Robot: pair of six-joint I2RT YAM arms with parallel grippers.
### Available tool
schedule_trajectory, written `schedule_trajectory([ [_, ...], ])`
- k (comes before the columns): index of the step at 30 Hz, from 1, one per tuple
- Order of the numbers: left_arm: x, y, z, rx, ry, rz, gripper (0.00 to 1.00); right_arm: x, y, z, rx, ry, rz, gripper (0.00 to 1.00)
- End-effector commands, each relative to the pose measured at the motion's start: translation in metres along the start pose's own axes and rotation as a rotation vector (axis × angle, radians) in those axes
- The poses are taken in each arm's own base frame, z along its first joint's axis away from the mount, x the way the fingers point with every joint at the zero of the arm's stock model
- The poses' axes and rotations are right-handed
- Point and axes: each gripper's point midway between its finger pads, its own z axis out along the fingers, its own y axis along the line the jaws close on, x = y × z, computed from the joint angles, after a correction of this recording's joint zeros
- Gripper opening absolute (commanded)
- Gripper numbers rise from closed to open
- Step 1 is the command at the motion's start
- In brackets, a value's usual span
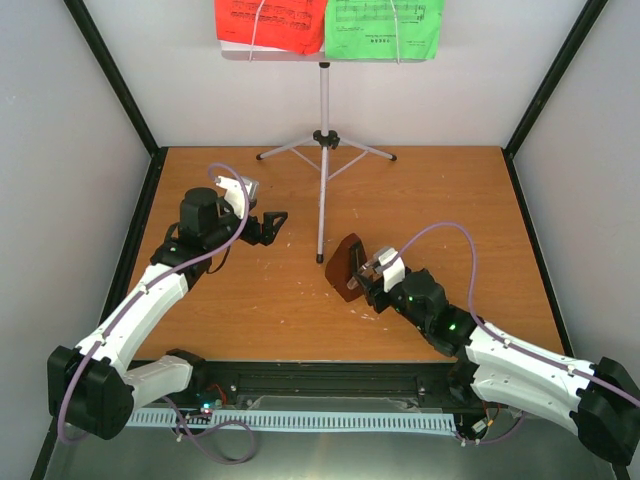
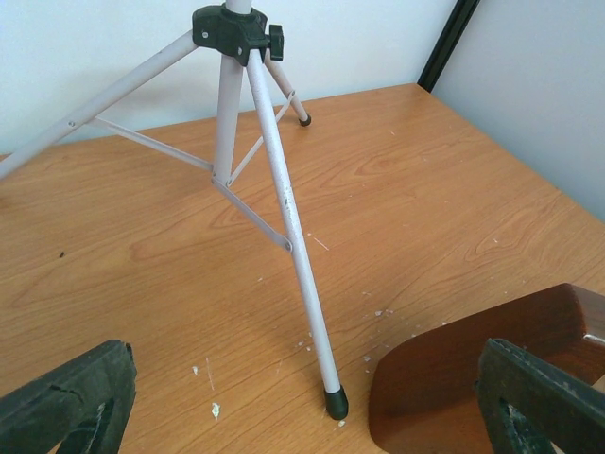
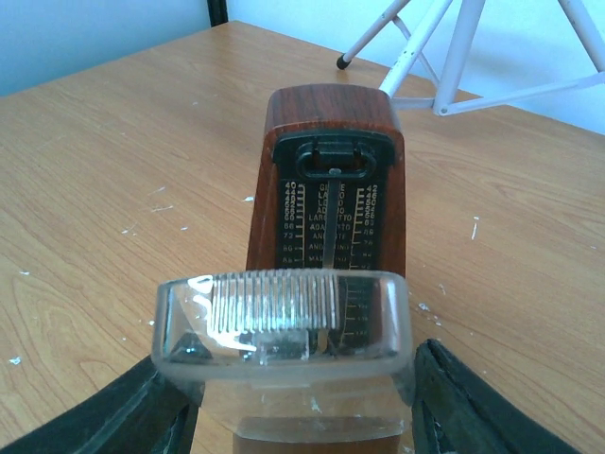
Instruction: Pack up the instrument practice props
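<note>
Top external view cuts off the upper edges of the red music sheet (image 1: 270,25) and the green music sheet (image 1: 385,28). They rest side by side, red on the left, in the tray (image 1: 290,56) of the silver tripod stand (image 1: 323,100) at the back of the orange-brown wooden tabletop (image 1: 250,320). The sheets hide nearly all of the tray, leaving only a pale lower lip, and its surface cannot be made out.

The stand's near leg reaches toward the middle of the tabletop. Just beside its foot is the small dark-brown pyramid metronome (image 1: 345,265), with the right fingers (image 1: 372,275) up against it. From above I cannot tell whether it stands upright or leans.

Right wrist view shows the metronome's tempo scale and pendulum face. Its lower part is hidden behind the ribbed clear cover (image 3: 284,331), which lies between the right fingers (image 3: 473,416). They are set at a middling width and pressed to the cover's two sides, holding it. Whether the cover is seated on the body cannot be judged.

Left wrist view shows the left fingers (image 2: 66,397) spread wide and gripping nothing. They are high over the tabletop with the stand's black-tipped leg in front of them. Only a curved brown corner of the metronome shows, partly behind one finger, and the stand's top is cut off.
</note>
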Motion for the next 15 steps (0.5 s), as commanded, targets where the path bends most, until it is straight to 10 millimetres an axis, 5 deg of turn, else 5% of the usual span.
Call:
schedule_trajectory([
  [1, -0.007, 0.001, -0.002, -0.007, -0.029, 0.035, 0.99, -0.013, -0.002, -0.001, 0.000, -0.054, -0.001, 0.51],
  [15, -0.005, 0.000, 0.000, 0.002, -0.024, 0.035, 0.99, -0.007, -0.005, 0.009, -0.002, -0.032, -0.011, 0.51],
])
